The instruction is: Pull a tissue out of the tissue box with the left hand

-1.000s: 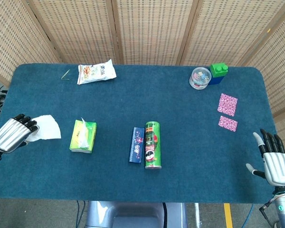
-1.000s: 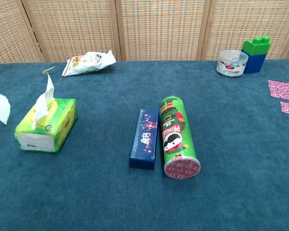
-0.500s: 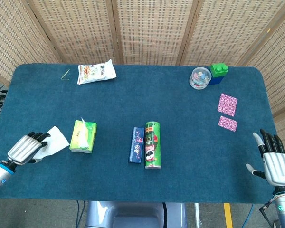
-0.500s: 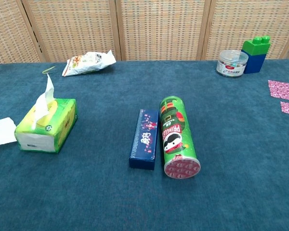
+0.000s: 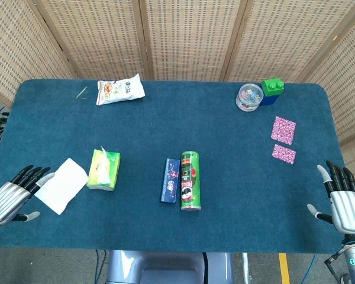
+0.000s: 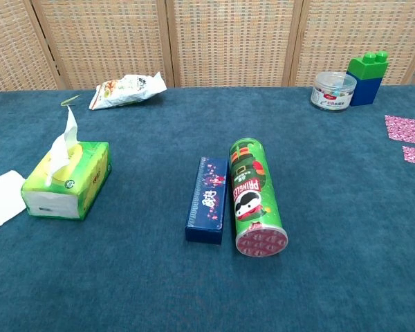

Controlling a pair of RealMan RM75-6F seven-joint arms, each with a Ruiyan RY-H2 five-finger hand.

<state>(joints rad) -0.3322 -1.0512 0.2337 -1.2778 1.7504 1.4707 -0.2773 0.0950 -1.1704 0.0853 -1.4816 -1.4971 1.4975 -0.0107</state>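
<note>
The green and yellow tissue box [image 5: 103, 169] [image 6: 67, 179] lies left of the table's middle, with a white tissue tip [image 6: 63, 143] standing up out of its slot. A loose white tissue [image 5: 62, 184] [image 6: 1, 200] lies flat on the blue cloth just left of the box. My left hand [image 5: 13, 196] is at the near left edge, fingers apart and empty, its fingertips next to the tissue's left corner. My right hand [image 5: 343, 201] hovers at the near right edge, open, holding nothing.
A blue carton [image 5: 171, 180] and a green Pringles can [image 5: 190, 180] lie side by side mid-table. A snack bag [image 5: 119, 89] is at the back left. A clear round tub [image 5: 249, 96], a green and blue block [image 5: 271, 91] and two pink patterned cards [image 5: 283, 129] are at the right.
My left hand carried the tissue down beside the box, let it go onto the cloth, opened and drew back toward the near left edge. The right hand stayed put.
</note>
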